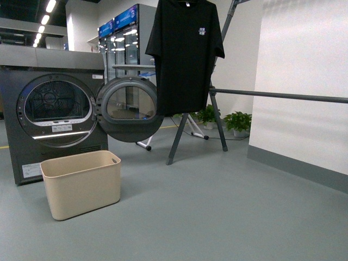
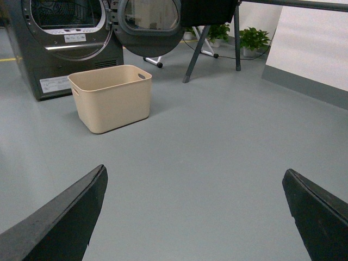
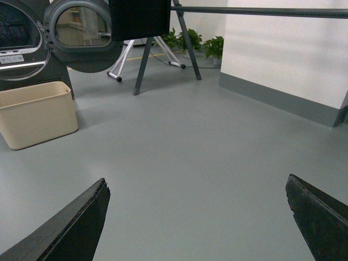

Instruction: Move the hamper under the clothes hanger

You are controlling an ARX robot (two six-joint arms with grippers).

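Note:
The beige hamper [image 1: 81, 184] stands empty on the grey floor in front of the dryer, at the left. It also shows in the left wrist view [image 2: 111, 98] and the right wrist view [image 3: 35, 114]. The clothes hanger's dark bar [image 1: 277, 96] runs right from its A-frame legs [image 1: 179, 136]; a black T-shirt [image 1: 185, 54] hangs from it. The hamper is left of the hanger, apart from it. My left gripper [image 2: 194, 176] and right gripper [image 3: 197, 185] are open and empty, above bare floor, well short of the hamper. Neither arm shows in the front view.
A dark grey dryer [image 1: 51, 109] stands at the left with its round door [image 1: 129, 109] swung open. A white wall [image 1: 304, 81] with a grey skirting runs along the right. Potted plants [image 1: 236, 122] and a white stand [image 1: 190, 130] are behind the hanger.

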